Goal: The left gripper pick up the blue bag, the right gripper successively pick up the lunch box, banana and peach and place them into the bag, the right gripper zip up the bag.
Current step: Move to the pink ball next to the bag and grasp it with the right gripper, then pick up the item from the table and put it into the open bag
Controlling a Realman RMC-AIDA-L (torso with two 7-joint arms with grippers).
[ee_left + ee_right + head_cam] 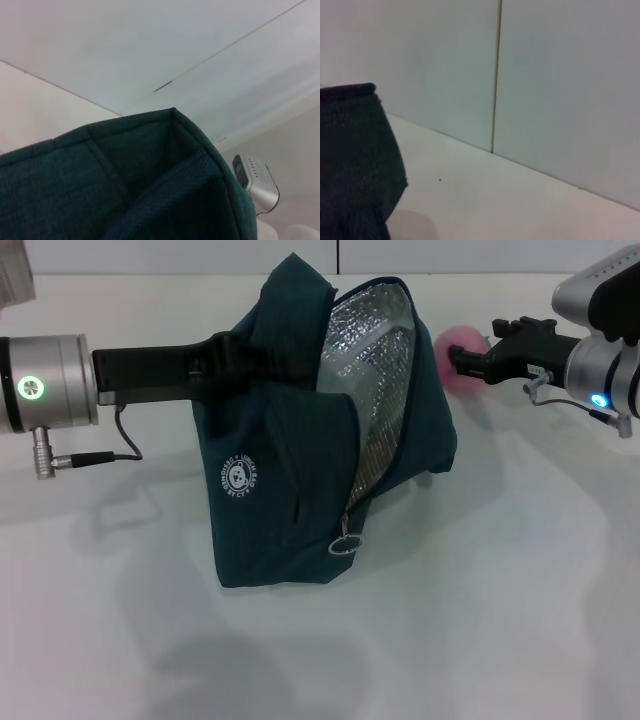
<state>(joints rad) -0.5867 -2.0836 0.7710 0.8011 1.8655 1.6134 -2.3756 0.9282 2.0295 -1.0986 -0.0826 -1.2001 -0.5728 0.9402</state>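
The blue bag (300,470) stands on the white table in the head view, its top open and showing silver lining (365,350). My left gripper (243,355) is shut on the bag's upper left edge. My right gripper (462,360) is shut on the pink peach (463,339) and holds it in the air just right of the bag's opening. The zipper pull (344,543) hangs low on the bag's front. The bag fabric also shows in the left wrist view (125,190) and the right wrist view (355,165). The lunch box and banana are not in view.
The white table (500,620) spreads around the bag, with a wall behind it. A pale object (14,280) sits at the far left corner. A cable (95,457) hangs under my left wrist. My right arm's silver housing (256,182) shows past the bag in the left wrist view.
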